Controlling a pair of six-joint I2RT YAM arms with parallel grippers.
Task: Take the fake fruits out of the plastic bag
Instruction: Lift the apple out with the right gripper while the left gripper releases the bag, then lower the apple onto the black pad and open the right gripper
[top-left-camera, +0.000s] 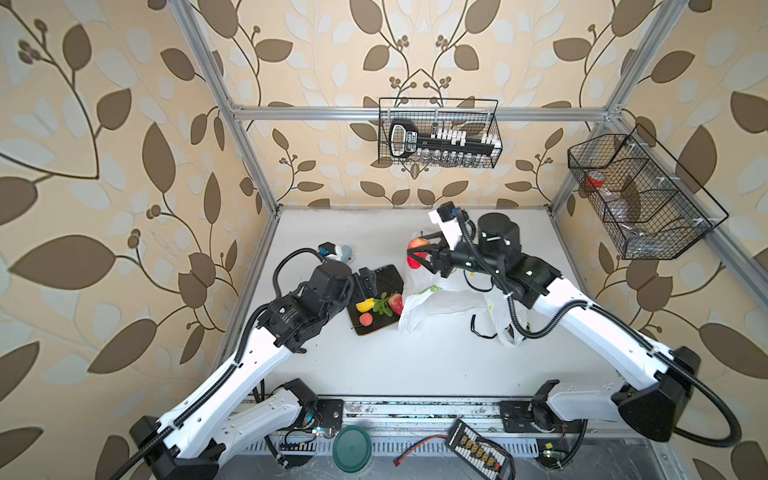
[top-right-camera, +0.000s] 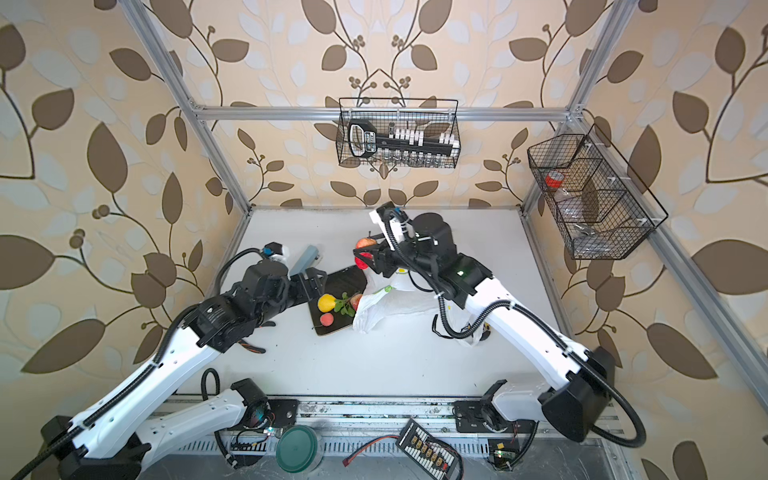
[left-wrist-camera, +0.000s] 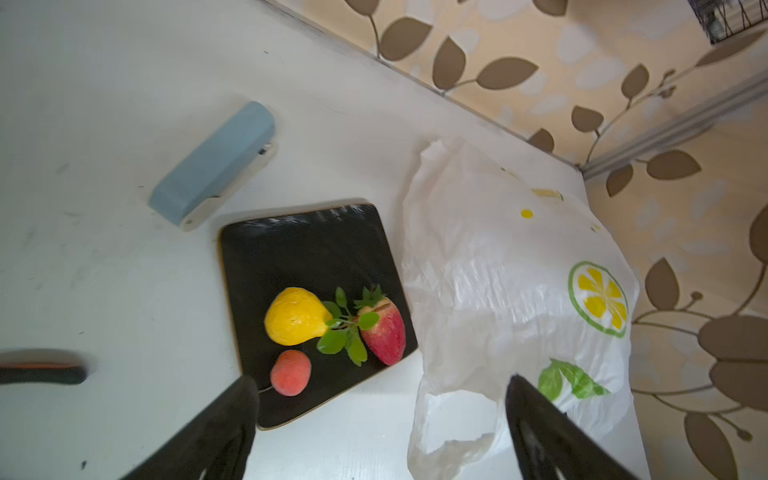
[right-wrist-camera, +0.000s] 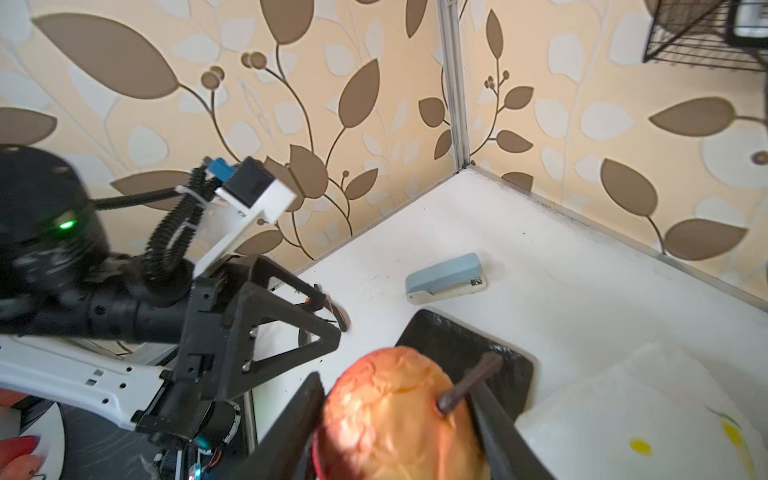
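Observation:
On the dark square tray (top-left-camera: 386, 275) (left-wrist-camera: 303, 249) lie a yellow lemon-like fruit (left-wrist-camera: 295, 316) (top-left-camera: 365, 305), a small peach (left-wrist-camera: 290, 372) (top-right-camera: 326, 319), a red strawberry (left-wrist-camera: 384, 332) (top-left-camera: 396, 303) and green leaves (left-wrist-camera: 345, 332). The white plastic bag (top-left-camera: 444, 301) (top-right-camera: 395, 299) (left-wrist-camera: 498, 270) lies crumpled right of the tray. My left gripper (left-wrist-camera: 382, 382) (top-left-camera: 365, 278) hangs open and empty over the tray. My right gripper (right-wrist-camera: 397, 382) (top-left-camera: 417, 253) is shut on a red-orange apple-like fruit (right-wrist-camera: 399, 415) (top-right-camera: 365, 243), held in the air above the bag's far end.
A blue stapler (left-wrist-camera: 216, 162) (right-wrist-camera: 444, 276) lies behind the tray. A black cord loop (top-left-camera: 482, 328) sits by the bag's near corner. Wire baskets (top-left-camera: 438, 133) (top-left-camera: 640, 195) hang on the back and right walls. A green lid (top-left-camera: 352, 449) lies at the front edge.

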